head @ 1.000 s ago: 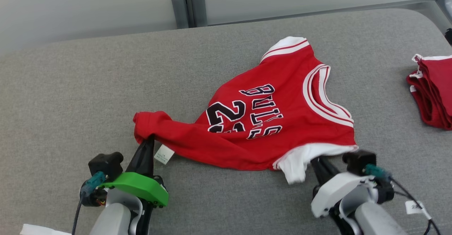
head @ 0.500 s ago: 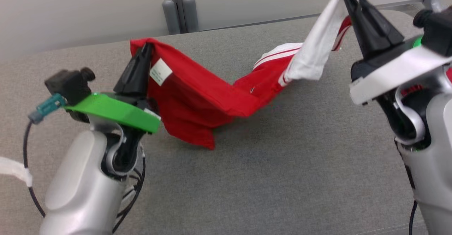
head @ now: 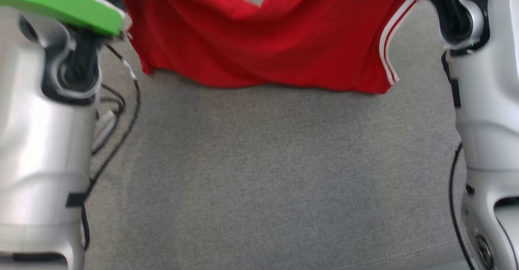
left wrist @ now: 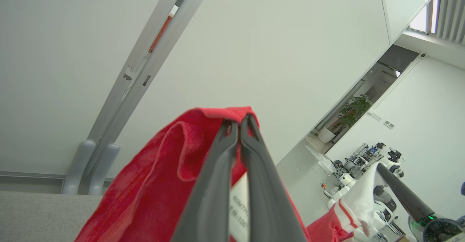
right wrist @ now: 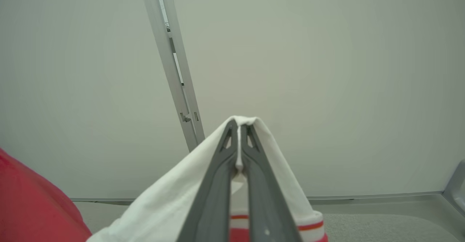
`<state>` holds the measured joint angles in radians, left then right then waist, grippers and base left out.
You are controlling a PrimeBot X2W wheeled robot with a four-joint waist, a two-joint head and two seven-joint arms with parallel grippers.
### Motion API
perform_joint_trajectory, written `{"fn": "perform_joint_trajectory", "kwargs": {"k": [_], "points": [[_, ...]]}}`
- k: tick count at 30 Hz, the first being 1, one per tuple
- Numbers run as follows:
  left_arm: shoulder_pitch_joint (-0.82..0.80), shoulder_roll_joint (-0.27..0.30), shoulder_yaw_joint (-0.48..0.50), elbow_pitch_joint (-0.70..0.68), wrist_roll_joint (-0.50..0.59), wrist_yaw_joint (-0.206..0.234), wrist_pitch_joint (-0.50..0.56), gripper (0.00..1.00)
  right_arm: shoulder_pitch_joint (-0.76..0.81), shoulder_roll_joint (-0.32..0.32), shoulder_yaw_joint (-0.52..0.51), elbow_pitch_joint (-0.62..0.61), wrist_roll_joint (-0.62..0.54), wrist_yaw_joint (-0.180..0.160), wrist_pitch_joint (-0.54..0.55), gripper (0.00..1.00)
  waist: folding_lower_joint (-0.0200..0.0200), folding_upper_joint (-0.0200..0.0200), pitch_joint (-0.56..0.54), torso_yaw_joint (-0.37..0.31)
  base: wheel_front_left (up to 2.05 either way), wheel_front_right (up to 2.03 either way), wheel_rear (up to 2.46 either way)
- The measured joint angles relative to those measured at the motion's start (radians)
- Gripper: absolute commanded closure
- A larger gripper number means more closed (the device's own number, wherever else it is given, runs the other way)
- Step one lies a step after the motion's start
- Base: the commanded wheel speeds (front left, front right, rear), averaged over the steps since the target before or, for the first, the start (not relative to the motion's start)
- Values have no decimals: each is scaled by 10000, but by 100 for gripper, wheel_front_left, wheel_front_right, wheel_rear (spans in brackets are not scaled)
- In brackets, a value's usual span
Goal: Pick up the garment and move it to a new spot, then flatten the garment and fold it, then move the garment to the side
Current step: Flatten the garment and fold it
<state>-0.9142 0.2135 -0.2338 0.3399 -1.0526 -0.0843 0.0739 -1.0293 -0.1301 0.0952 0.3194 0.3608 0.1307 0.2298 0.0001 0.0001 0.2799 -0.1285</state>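
Observation:
The garment (head: 263, 39), a red jersey with white striped trim, hangs spread between my two raised arms above the grey padded surface (head: 259, 172). Its lower edge hangs just over that surface. In the left wrist view my left gripper (left wrist: 239, 120) is shut on a red corner of the garment (left wrist: 156, 184), with a white label behind the fingers. In the right wrist view my right gripper (right wrist: 239, 125) is shut on a white part of the garment (right wrist: 163, 205). The left wrist view also catches the right gripper's dark finger (left wrist: 399, 191) holding white fabric.
My pale left forearm (head: 36, 140) with its green plate and loose cables (head: 121, 112) stands at the left edge, the right forearm (head: 490, 120) at the right edge. A pale wall with a grey post (right wrist: 174, 71) lies behind the surface.
Both arms have risen and moved apart, lifting the garment off the grey surface; it now hangs stretched between the two shut grippers. The head view has also shifted.

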Motion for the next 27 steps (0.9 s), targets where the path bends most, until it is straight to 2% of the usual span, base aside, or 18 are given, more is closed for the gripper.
{"fn": "perform_joint_trajectory", "kwargs": {"k": [2,5,9,13,16,18,21,25,27], "points": [[-735,50,178,249,332,186,-546,100,-695,433,-610,897,-245,-2,-591,100,0,0,394,-48,0,0,0],[-2012,174,426,399,976,242,-1599,100,-2128,698,-1427,1576,-880,0,-1977,100,0,-1,955,-117,0,0,0],[-3524,130,529,111,1490,-17,-2767,100,-3803,775,-1812,1701,-1630,0,-4008,100,0,0,1667,-209,0,0,0],[-3980,157,685,-573,1662,-324,-3223,100,-4495,794,-1875,1287,-1799,0,-4826,100,0,0,2222,-249,0,0,0],[-3475,209,715,-949,1494,-405,-3310,100,-4220,792,-1818,853,-2307,0,-4916,100,0,0,2542,-225,0,0,0],[-2595,244,537,-1116,1216,-431,-3321,100,-3565,790,-1695,681,-2569,0,-4924,100,0,-1,2658,-149,0,0,0],[-1090,489,-75,-1106,1030,-431,-3346,100,-2380,738,-930,790,-2742,0,-4924,100,0,0,2633,-43,0,0,0],[537,426,42,-1289,520,-431,-3365,100,-849,217,98,476,-2328,6,-4903,100,-1,0,2308,59,0,0,0],[1396,267,38,-1317,376,-431,-3363,100,97,-84,456,146,-1877,6,-4487,100,0,0,2058,108,0,0,0]]}}
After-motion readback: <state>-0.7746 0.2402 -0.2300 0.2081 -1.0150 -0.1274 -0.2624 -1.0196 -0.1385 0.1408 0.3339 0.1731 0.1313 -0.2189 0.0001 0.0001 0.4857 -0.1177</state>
